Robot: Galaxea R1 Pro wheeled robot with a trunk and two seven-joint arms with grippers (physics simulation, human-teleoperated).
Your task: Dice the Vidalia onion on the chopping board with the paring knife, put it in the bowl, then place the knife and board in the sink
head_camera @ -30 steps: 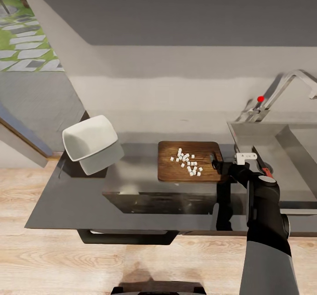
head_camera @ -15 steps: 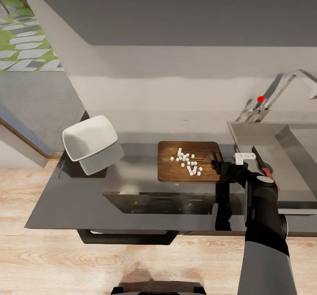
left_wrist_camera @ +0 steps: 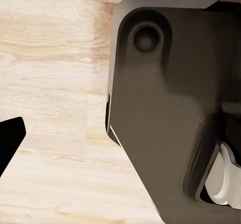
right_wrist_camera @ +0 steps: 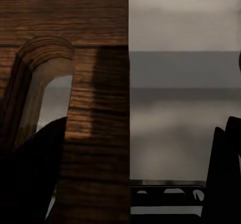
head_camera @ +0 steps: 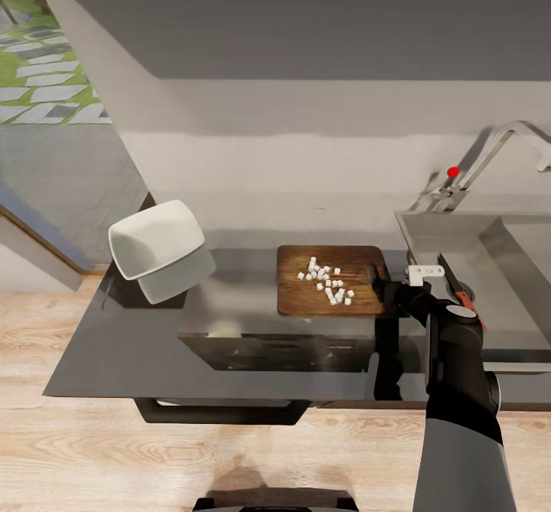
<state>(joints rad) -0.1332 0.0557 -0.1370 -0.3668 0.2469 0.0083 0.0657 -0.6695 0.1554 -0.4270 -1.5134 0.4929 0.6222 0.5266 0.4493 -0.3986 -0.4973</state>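
The right arm rises from the lower right of the head view, its grey forearm running up to a black wrist that bends left toward the board's near right end. The right gripper [head_camera: 380,286] sits at the handle end of the dark brown wood-grain chopping board [head_camera: 330,291], which lies flat on the long grey reflective countertop [head_camera: 115,344]. In the right wrist view the board's [right_wrist_camera: 95,108] oval handle slot is close up; one dark finger [right_wrist_camera: 30,174] reaches into the slot and the other finger [right_wrist_camera: 223,174] stands well apart on the far side, so the jaws are spread wide around the board's edge without pinching it.

Small white diced onion pieces [head_camera: 325,281] are scattered on the board's middle. The glossy white squarish bowl [head_camera: 157,248] rests tilted on the countertop, well to the left of the board. The red-handled paring knife [head_camera: 459,290] lies in the matt grey steel sink's [head_camera: 520,267] basin, just right of the wrist, with the chrome gooseneck tap [head_camera: 490,160] behind.

The left wrist view looks down on pale wood floor and the robot's dark base [left_wrist_camera: 170,108]; one black fingertip of the left gripper [left_wrist_camera: 10,138] shows at the edge, and I cannot tell how its jaws stand.
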